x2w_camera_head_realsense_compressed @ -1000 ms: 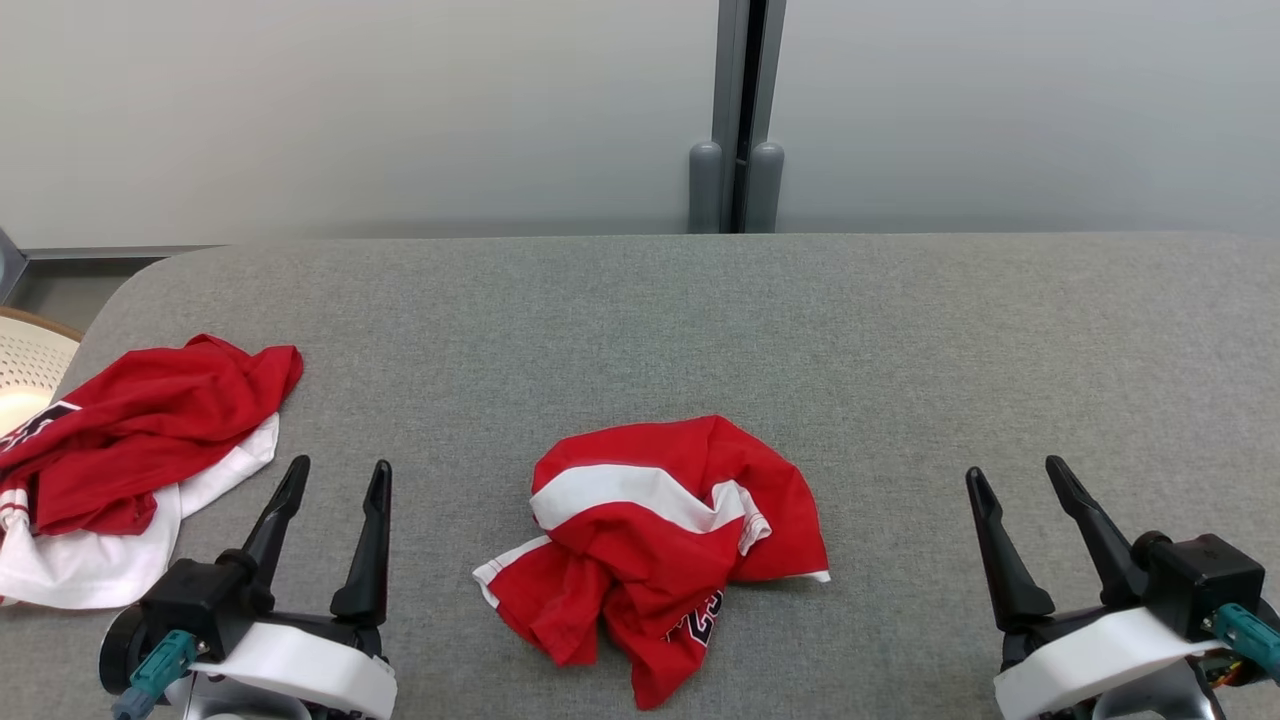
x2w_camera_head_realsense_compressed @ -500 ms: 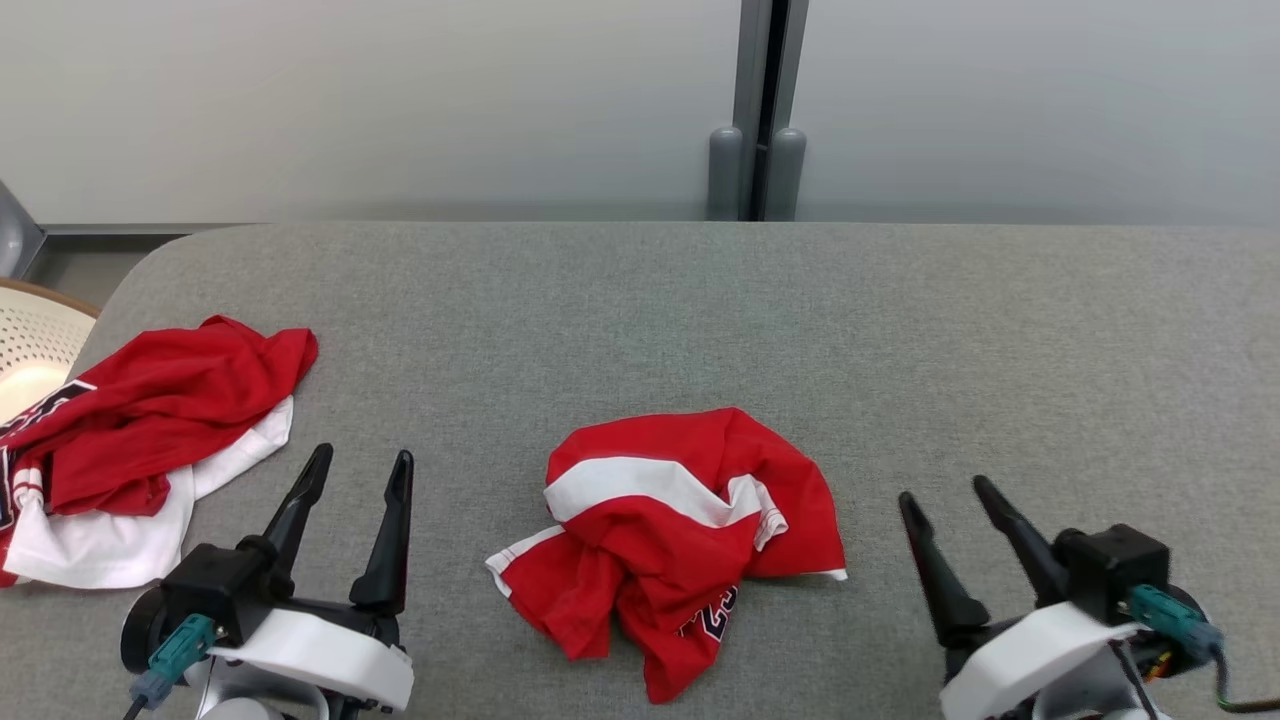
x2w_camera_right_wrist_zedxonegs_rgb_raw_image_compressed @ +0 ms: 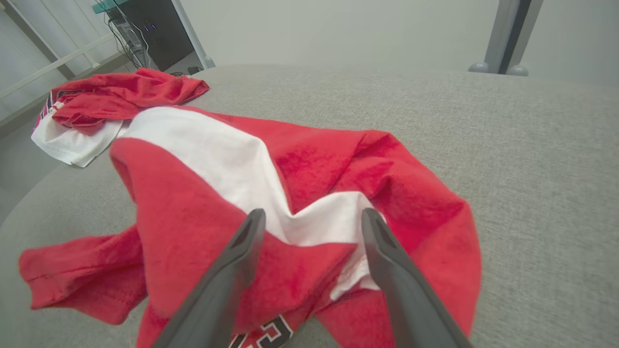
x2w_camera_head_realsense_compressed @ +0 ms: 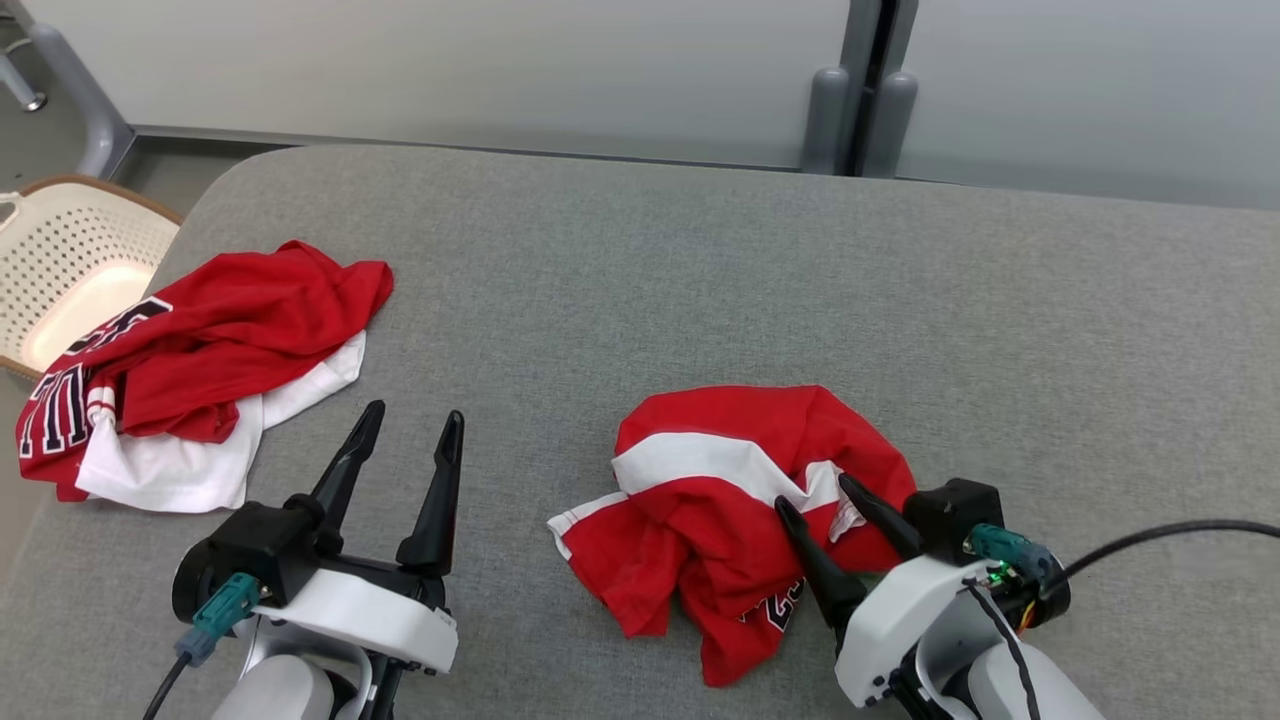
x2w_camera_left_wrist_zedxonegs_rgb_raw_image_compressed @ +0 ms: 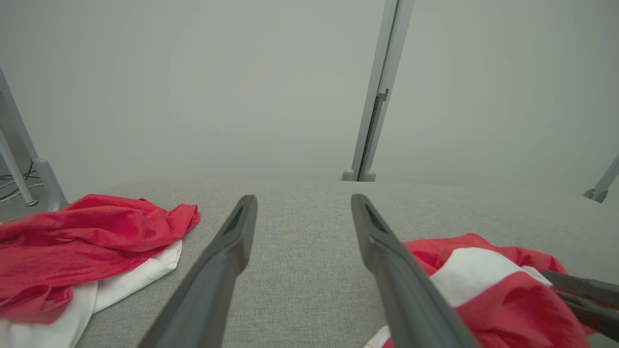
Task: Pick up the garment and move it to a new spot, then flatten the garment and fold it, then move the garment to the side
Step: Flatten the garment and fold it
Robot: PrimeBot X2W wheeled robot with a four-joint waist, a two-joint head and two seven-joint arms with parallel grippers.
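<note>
Hovering over crumpled red-and-white cloth garment (x2w_camera_head_realsense_compressed: 700, 520) at 5 o'clock on grey fabric tabletop (x2w_camera_head_realsense_compressed: 640, 280), right gripper (x2w_camera_head_realsense_compressed: 812, 492), jaws wide, empty, left gripper (x2w_camera_head_realsense_compressed: 414, 413) at 7 o'clock, jaws wide, empty

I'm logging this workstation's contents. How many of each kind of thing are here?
Red-and-white garment heaps: 2 (middle heap, left heap)
White basket: 1
Grippers: 2 (left gripper, right gripper)
Grey table: 1
Total: 6
</note>
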